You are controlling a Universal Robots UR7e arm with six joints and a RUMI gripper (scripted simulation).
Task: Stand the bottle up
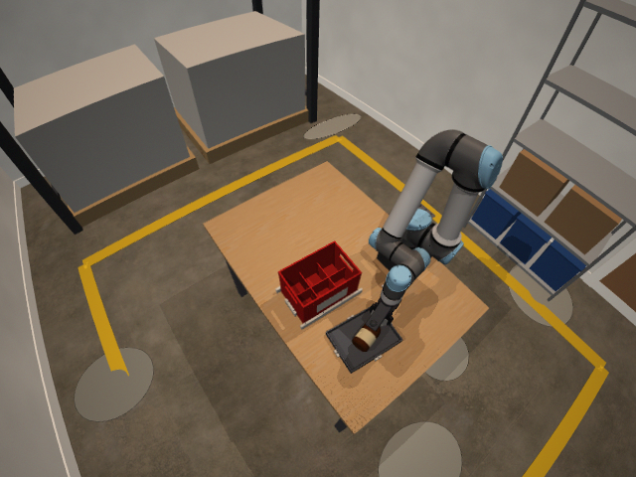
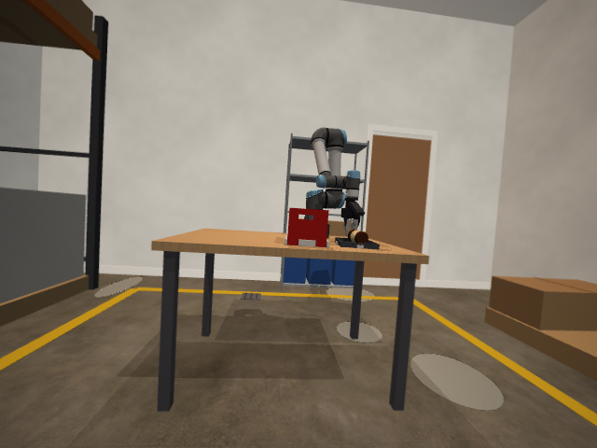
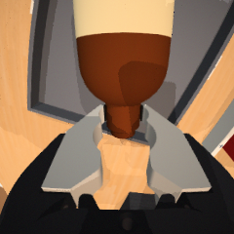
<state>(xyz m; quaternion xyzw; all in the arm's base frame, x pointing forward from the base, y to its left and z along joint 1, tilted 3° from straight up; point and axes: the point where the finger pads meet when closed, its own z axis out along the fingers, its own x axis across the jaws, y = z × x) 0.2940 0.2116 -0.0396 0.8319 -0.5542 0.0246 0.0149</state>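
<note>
The brown bottle (image 1: 366, 338) (image 2: 358, 236) (image 3: 124, 63) with a cream label lies over the dark tray (image 1: 343, 341) (image 2: 367, 245) (image 3: 56, 63), far from upright. Its base points away from the arm, toward the table edge facing the exterior camera. My gripper (image 1: 377, 327) (image 2: 352, 230) (image 3: 123, 105) is shut on the bottle's neck, one jaw on each side, near the tray's arm-side edge. Whether the bottle's body touches the tray floor is not clear. The base is outside the wrist view. The red crate (image 1: 308, 306) (image 2: 308, 233) (image 3: 229, 148) stands upright beside the tray.
The crate sits on a light base (image 1: 332, 308) close to the tray's side. Both stand on the wooden table (image 1: 287, 216) (image 2: 231, 236), with the tray near the table's edge. The arm reaches over from the opposite side.
</note>
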